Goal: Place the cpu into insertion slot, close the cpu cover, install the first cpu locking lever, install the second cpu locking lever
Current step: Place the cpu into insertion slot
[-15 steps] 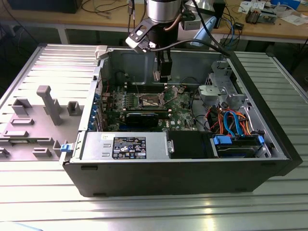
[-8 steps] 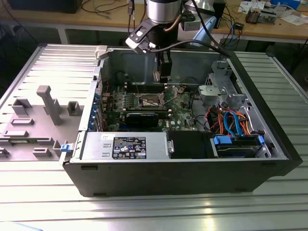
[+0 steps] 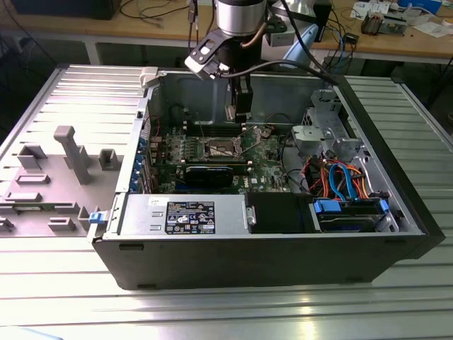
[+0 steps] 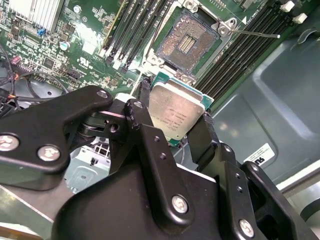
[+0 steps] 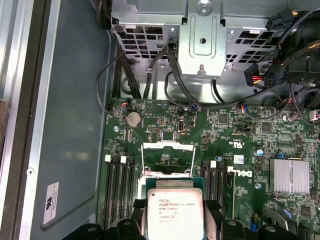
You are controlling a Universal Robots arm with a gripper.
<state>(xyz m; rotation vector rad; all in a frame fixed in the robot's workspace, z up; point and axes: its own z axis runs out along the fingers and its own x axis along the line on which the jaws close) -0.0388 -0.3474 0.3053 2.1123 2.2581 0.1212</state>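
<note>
My gripper (image 4: 175,120) is shut on the cpu (image 4: 174,111), a flat square chip with a silvery top, clamped by two opposite edges between black fingers (image 4: 146,100). It hangs above the motherboard, a short way off the open insertion slot (image 4: 187,42), whose contact field lies bare. In the first wrist view the cpu (image 5: 175,210) covers part of the slot, and the cpu cover (image 5: 167,146) stands raised just beyond it. A thin wire locking lever (image 4: 255,34) sticks out beside the slot. In the exterior view the gripper (image 3: 241,110) hovers inside the open computer case over the slot (image 3: 221,147).
Memory slots (image 4: 135,30) flank the slot on both sides. A black card (image 3: 209,173), a power supply (image 3: 184,216), a metal drive cage (image 3: 322,134) and coloured cables (image 3: 340,177) fill the case. A heat sink (image 5: 287,175) sits on the board. A grey fixture plate (image 3: 64,163) lies at the exterior view's left.
</note>
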